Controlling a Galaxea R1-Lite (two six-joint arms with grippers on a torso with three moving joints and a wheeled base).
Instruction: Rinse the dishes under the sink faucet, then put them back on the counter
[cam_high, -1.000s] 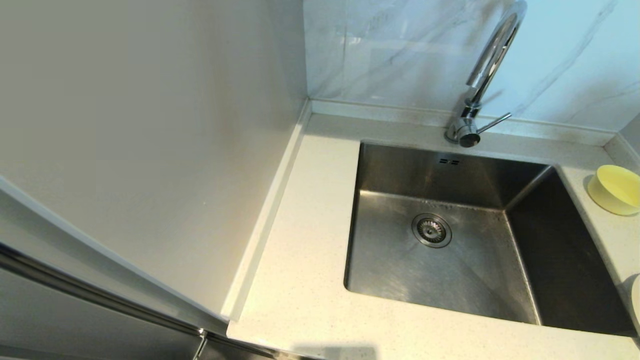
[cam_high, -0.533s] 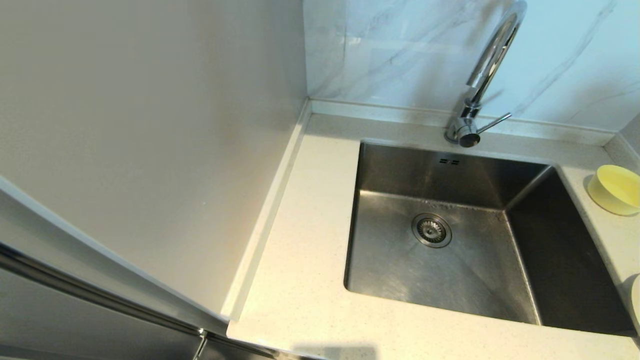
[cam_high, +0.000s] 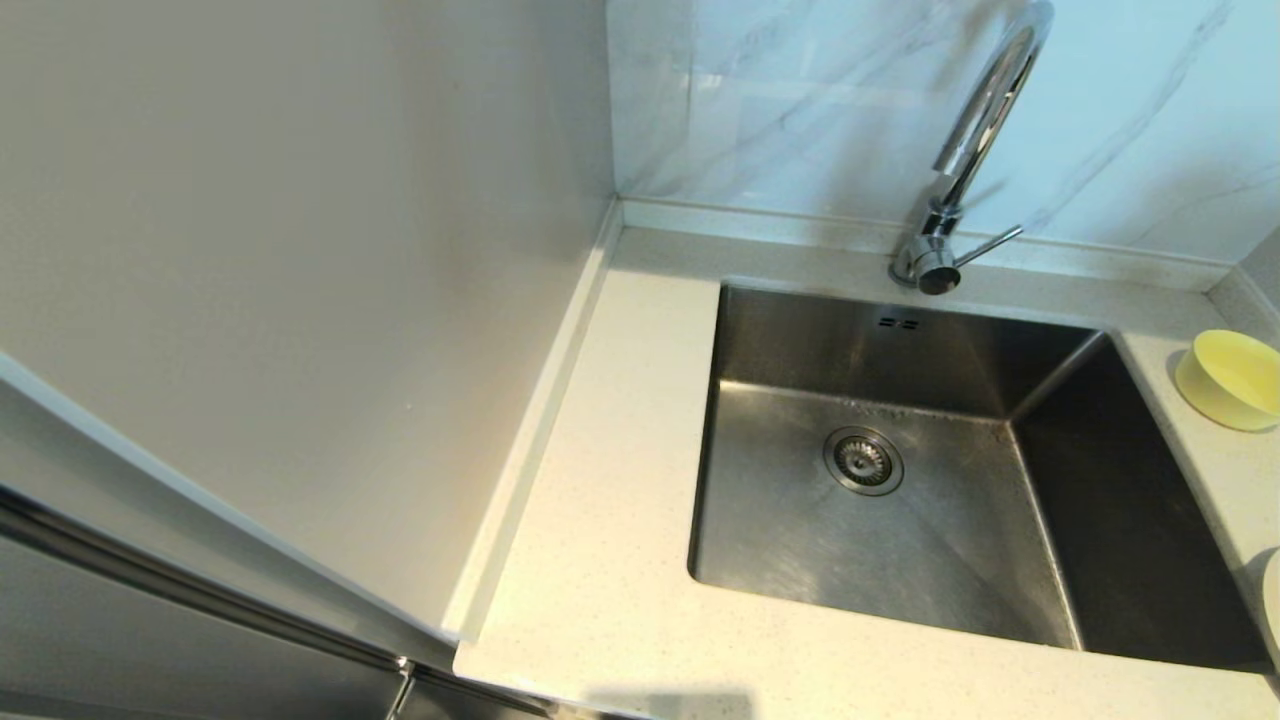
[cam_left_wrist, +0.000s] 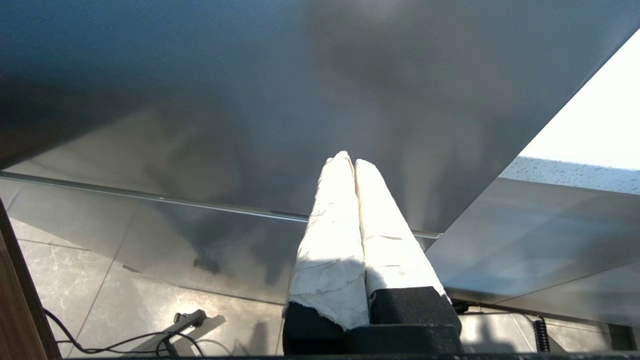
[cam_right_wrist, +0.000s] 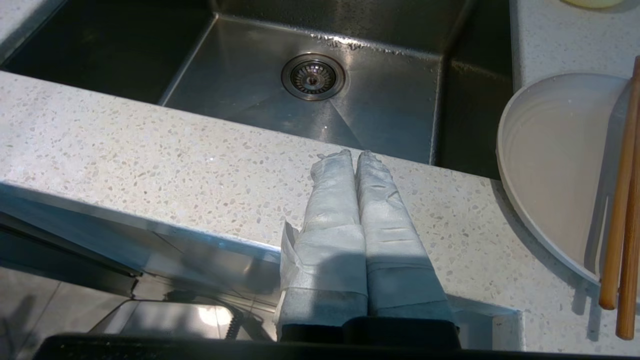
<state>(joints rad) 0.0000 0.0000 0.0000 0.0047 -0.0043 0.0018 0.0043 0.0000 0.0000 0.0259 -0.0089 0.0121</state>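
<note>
Our right claw (cam_right_wrist: 356, 155) hangs clenched and empty over the desk (cam_right_wrist: 150, 150) before the sink (cam_right_wrist: 310, 110); plate (cam_right_wrist: 550, 165), chopsticks (cam_right_wrist: 620, 200) and bowl (cam_high: 1230, 380) sit alongside. Left claw (cam_left_wrist: 350, 162) clenched.

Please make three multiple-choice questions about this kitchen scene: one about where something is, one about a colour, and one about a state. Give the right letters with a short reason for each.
1. Where do the chopsticks lie?
A. in the sink
B. across the plate
C. inside the bowl

2. What colour is the bowl?
A. pale yellow
B. red
C. dark blue

3. How is the right end effector?
A. shut on the plate
B. wide open
C. shut, holding nothing

Answers:
1. B, the right wrist view shows them resting across the plate on the counter.
2. A, the head view shows it pale yellow, to the right of the sink.
3. C, its wrapped fingers meet with nothing between them, near the counter's front edge.
</note>
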